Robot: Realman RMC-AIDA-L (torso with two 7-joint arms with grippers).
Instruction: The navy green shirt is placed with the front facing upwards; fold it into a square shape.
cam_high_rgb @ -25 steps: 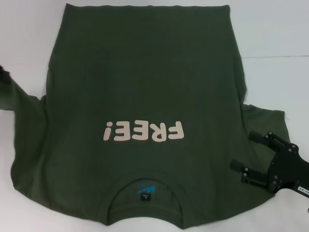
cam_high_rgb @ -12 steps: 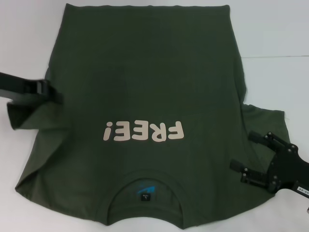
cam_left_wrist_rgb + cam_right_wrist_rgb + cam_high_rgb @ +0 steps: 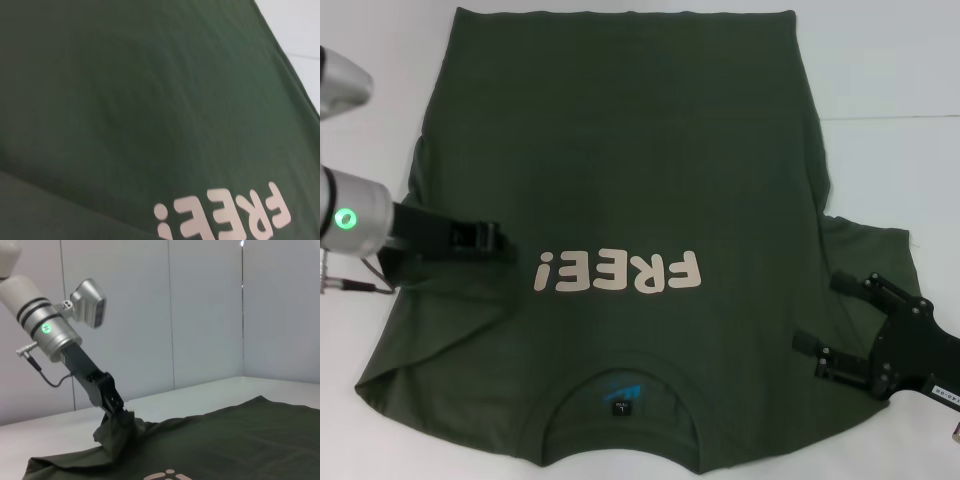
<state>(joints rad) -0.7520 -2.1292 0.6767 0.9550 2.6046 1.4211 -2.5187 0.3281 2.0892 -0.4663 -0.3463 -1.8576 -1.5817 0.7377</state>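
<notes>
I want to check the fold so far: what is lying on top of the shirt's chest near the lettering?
The left gripper has carried the left sleeve over the navy green shirt, beside the "FREE!" lettering. The fabric under that fold is hidden.

A plain white table (image 3: 880, 70) carries the work, a faint seam line crossing its far right part, and behind it stands a pale grey wall (image 3: 200, 305) of flat panels split by thin vertical joints, evenly lit with 1 small bright glint near its top.
</notes>
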